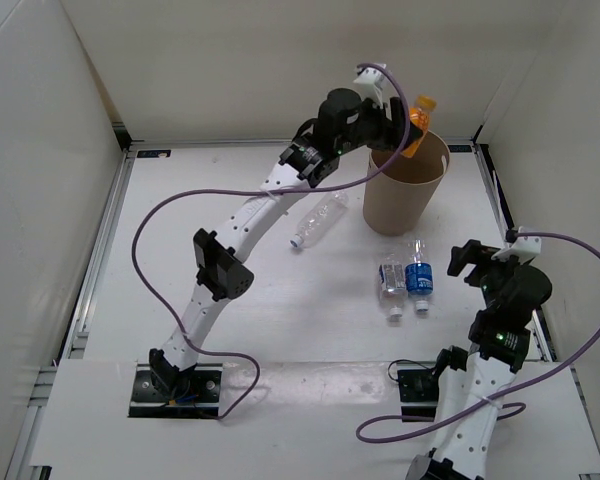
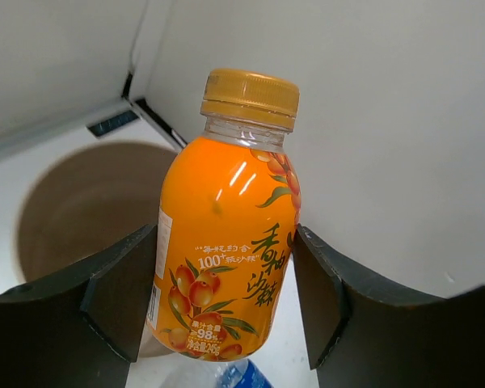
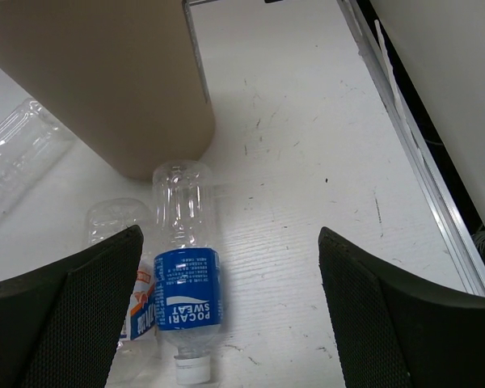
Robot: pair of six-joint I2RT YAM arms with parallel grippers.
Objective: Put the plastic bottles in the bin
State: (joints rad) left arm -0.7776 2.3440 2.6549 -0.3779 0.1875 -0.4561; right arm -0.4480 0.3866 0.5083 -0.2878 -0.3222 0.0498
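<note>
Occluded and cropped items
Pale-label bottle (image 3: 115, 222) partly behind right gripper (image 3: 230, 233); long clear bottle (image 3: 16, 153) cut by left edge.

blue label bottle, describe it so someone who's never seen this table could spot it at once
Start at the tall tan bin, back right. Just on its near side, two small clear bottles lie side by side. The blue-label bottle is the right-hand one, its solid blue band marked Pocari Sweat; the pale-label bottle lies to its left.

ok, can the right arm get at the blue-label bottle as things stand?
Probably yes: its open fingers face the blue-label bottle, nothing covering it. The pale-label bottle close beside it could crowd one finger.
</note>
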